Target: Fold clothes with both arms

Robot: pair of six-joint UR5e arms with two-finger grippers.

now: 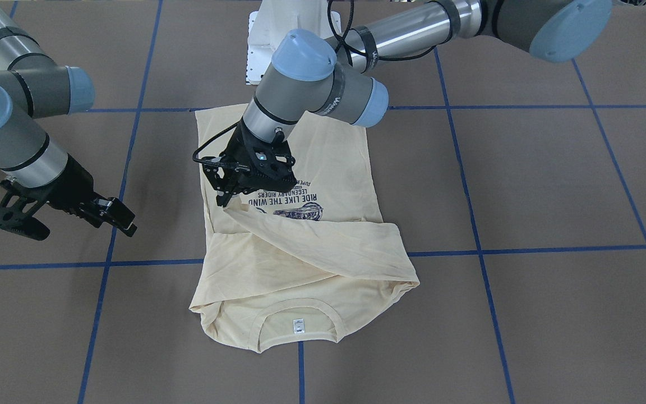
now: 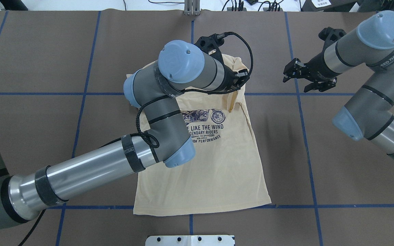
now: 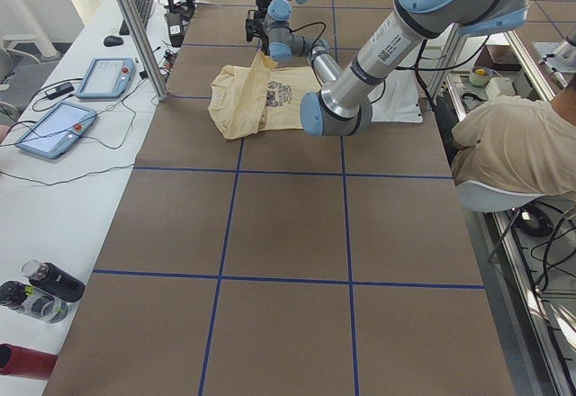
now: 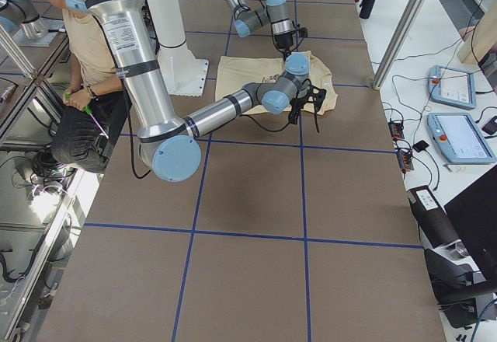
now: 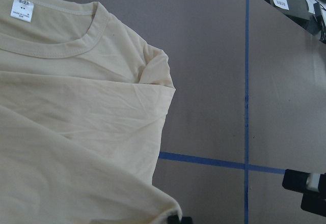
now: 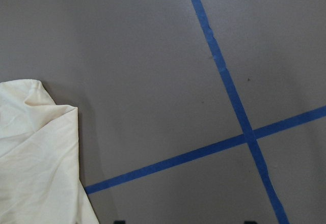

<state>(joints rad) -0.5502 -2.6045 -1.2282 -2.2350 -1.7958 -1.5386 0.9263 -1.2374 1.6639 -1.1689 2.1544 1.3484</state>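
T-shirt [image 1: 334, 163] check: where did you have it, and how far on were you? (logger)

Flat on the table [image 1: 553, 179], roughly mid-table, print [image 2: 204, 126] up. Neck [image 1: 299, 307] pointed away from your side, hem [image 2: 200, 209] toward the robot. One long sleeve [image 1: 323, 241] was drawn slantwise across the chest, between print and neck. The other sleeve did not show lying out to the side. It looked tucked in under the first, but I couldn't be sure. (spotter)

Claws? (logger)

Your left gripper [image 1: 225, 197] was closed on the end of that sleeve, near the shirt's edge on the robot's right. The end was held up a little off the body cloth, not laid down. Your right gripper [image 1: 123, 217] was spread wide with nothing in it, near the same edge and not touching the cloth. (spotter)

Done versus left? (logger)

My reading: you were in the sleeve stage, close to its end, with the sleeve carried across but not yet set down and released. The body lay at full length from hem to neck, with no crosswise fold. I saw no side turned in either. So you had most of the job ahead: drop the sleeve end, then the body folds. Those probably wanted both claws on the hem. (spotter)
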